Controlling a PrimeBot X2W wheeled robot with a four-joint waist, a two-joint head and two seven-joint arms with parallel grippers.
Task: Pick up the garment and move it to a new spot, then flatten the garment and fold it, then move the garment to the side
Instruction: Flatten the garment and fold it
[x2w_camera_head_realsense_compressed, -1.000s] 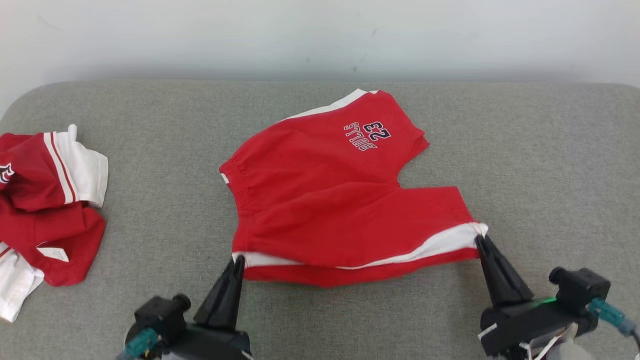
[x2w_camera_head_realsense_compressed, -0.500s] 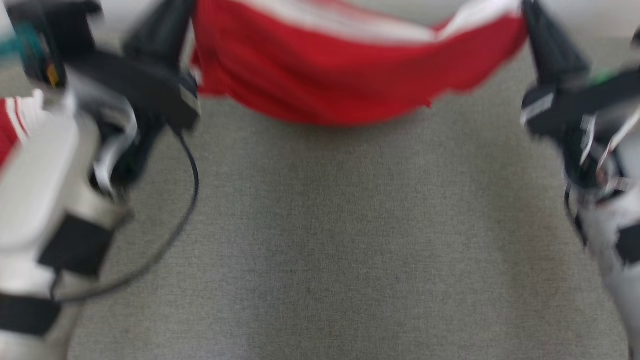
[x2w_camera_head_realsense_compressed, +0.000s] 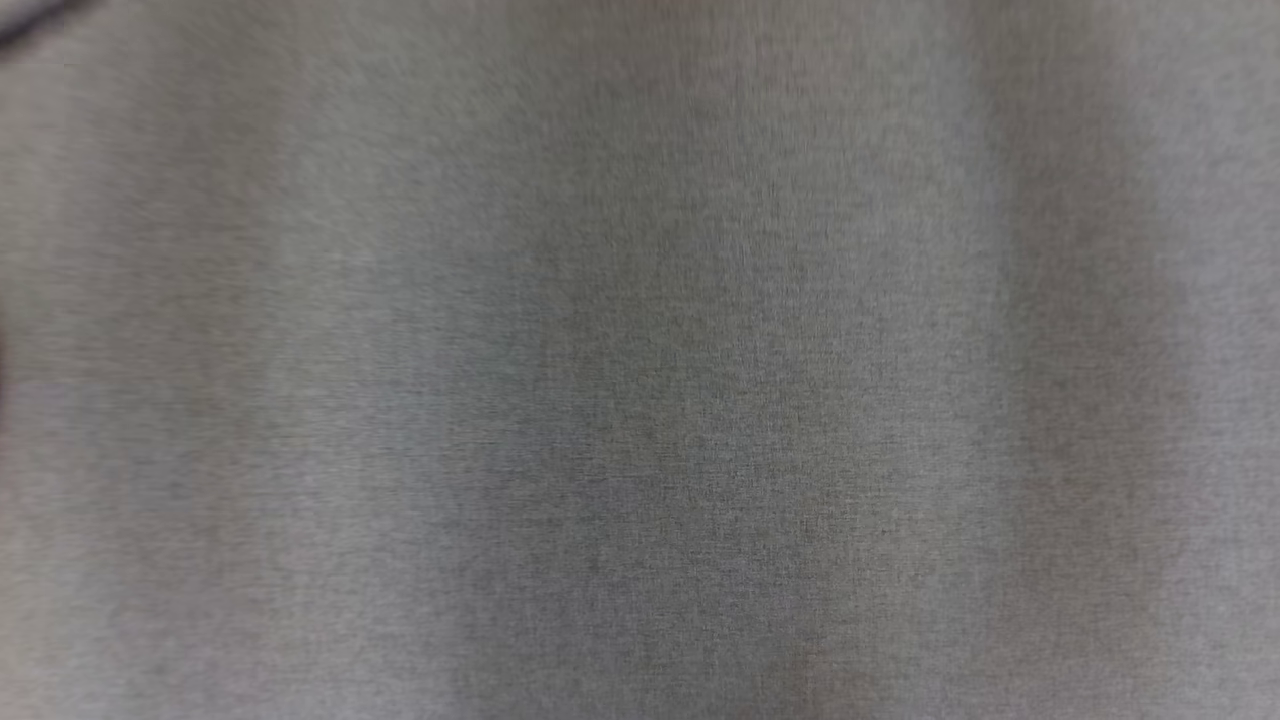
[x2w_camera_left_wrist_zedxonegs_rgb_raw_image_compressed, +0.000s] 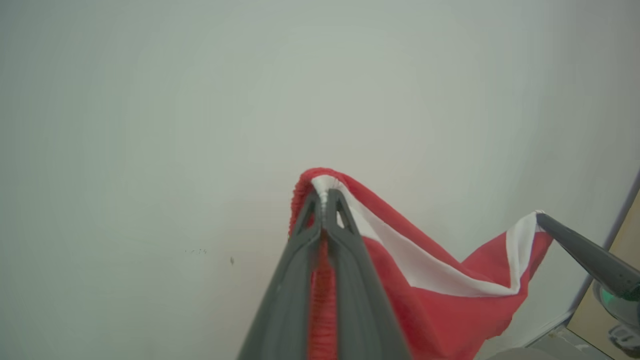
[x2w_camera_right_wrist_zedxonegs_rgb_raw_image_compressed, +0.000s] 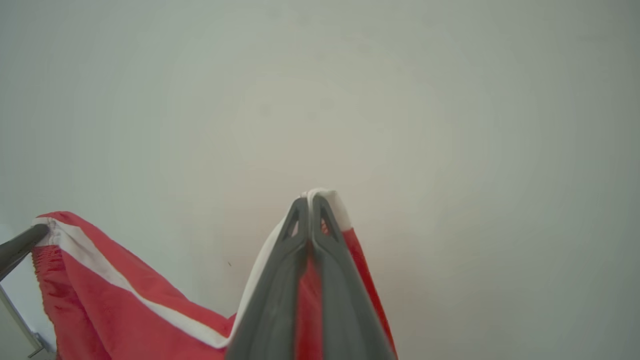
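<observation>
The garment (x2w_camera_left_wrist_zedxonegs_rgb_raw_image_compressed: 440, 305), red shorts with a white side stripe, hangs in the air between my two grippers in front of a pale wall. In the left wrist view my left gripper (x2w_camera_left_wrist_zedxonegs_rgb_raw_image_compressed: 325, 192) is shut on its gathered waistband corner, and my right gripper (x2w_camera_left_wrist_zedxonegs_rgb_raw_image_compressed: 542, 217) pinches the far white-trimmed corner at the right. From the right wrist camera, my right gripper (x2w_camera_right_wrist_zedxonegs_rgb_raw_image_compressed: 310, 200) is shut on a white-edged corner of the garment (x2w_camera_right_wrist_zedxonegs_rgb_raw_image_compressed: 100, 300), whose cloth sags toward my left gripper (x2w_camera_right_wrist_zedxonegs_rgb_raw_image_compressed: 42, 230) at the left edge.
The head view is a blurred stretch of the grey fabric surface (x2w_camera_head_realsense_compressed: 640, 360). A plain pale wall (x2w_camera_left_wrist_zedxonegs_rgb_raw_image_compressed: 150, 125) stands behind the lifted cloth. A tan panel (x2w_camera_left_wrist_zedxonegs_rgb_raw_image_compressed: 625, 280) and a grey edge show at the left wrist view's lower right.
The garment lay flat on the grey surface with both grippers pinching its near corners; it is now lifted clear and hangs between them. The head camera has swung onto bare surface.
</observation>
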